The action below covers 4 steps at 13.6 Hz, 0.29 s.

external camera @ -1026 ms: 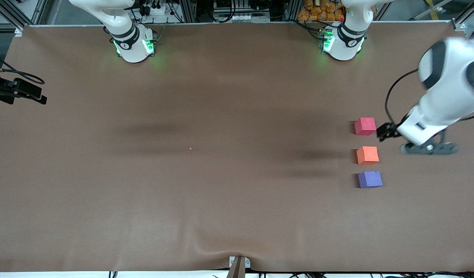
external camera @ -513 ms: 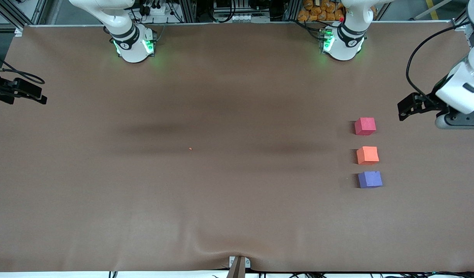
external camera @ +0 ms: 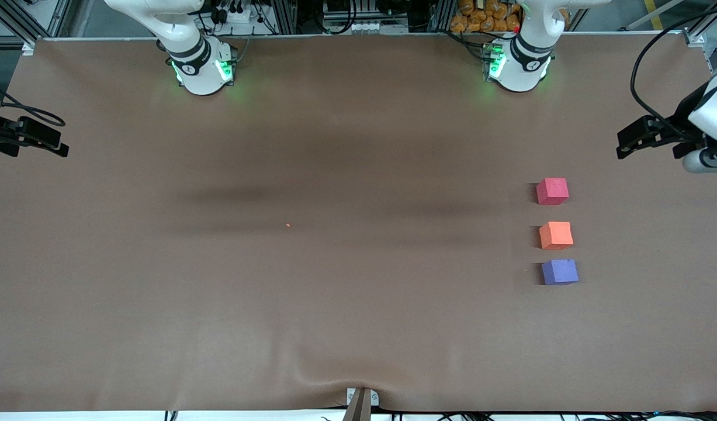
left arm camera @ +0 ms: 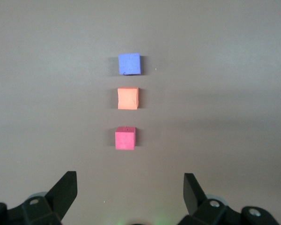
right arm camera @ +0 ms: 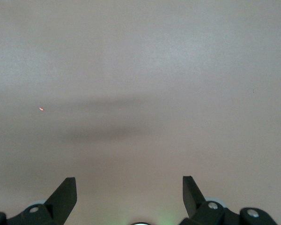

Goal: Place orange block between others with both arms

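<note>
The orange block rests on the brown table, in line between the pinkish-red cube and the purple cube. The purple one lies nearest the front camera. Small gaps separate the three. My left gripper hangs open and empty, high over the table beside the pinkish-red cube; the left arm's hand shows at the left arm's end of the table. My right gripper is open and empty over bare table.
The brown cloth table carries a tiny orange speck near its middle. Both green-lit bases stand along the edge farthest from the front camera. A black cable loops from the left hand.
The left arm's hand has drawn away from the cubes, rising and swinging toward the left arm's end of the table. The three cubes have not moved.
</note>
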Available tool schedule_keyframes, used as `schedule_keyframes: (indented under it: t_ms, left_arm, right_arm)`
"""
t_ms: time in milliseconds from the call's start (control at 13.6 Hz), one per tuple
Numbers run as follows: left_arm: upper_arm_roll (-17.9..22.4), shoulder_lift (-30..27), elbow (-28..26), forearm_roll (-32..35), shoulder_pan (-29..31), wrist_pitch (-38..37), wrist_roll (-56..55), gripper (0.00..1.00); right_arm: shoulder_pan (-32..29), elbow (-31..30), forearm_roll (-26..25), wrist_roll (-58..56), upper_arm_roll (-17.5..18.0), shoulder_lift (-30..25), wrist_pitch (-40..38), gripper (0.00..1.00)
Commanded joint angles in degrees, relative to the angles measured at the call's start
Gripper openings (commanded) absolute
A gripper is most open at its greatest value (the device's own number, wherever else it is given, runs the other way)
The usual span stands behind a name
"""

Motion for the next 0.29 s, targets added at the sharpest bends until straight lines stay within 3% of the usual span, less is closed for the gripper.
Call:
schedule_keyframes:
  t_ms: [0, 220]
  left_arm:
    - [1.6, -3.4, -3.0, -0.8, -1.1, -0.3, 0.5, 1.0]
    - [3.5, -3.1, -2.7, -0.1, -2.0, -0.2, 0.6, 1.0]
  right_arm:
    - [0.0, 0.4, -0.3, 0.2, 0.0, -0.6, -0.8, 1.0]
    - [0.0, 0.4, -0.3, 0.2, 0.0, -0.6, -0.6, 1.0]
